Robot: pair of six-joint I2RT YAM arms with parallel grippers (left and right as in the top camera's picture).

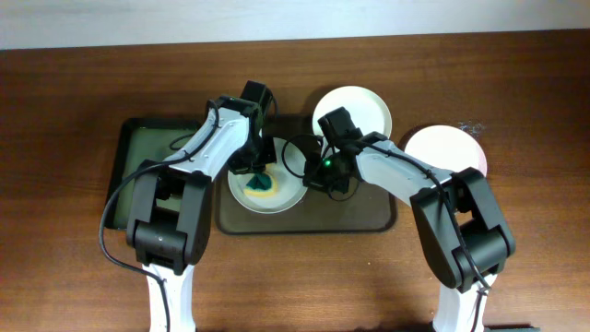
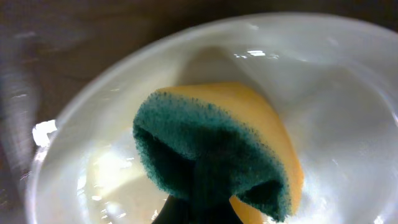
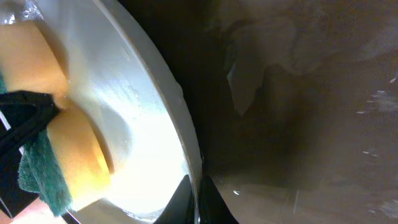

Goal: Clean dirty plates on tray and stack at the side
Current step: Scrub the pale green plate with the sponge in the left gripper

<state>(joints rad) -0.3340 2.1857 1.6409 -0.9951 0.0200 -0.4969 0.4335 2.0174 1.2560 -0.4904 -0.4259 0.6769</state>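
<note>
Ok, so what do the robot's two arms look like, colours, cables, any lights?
Both the left arm and the right arm have white links between bulky black joint housings. Thin black cables loop loosely along each. A small green light glows near the right wrist. The fingers are black.

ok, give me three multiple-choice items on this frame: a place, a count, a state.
1. The sponge lies: A in the plate on the tray; B on bare table; C in the black tray.
2. Plates seen overhead: A one; B two; C three.
3. The left gripper is: A open; B shut on the sponge; C out of view.
1A: overhead shows it inside that plate.
2C: add a white plate behind and a pale plate at right.
3B: the left wrist view shows it pinching the sponge.
</note>
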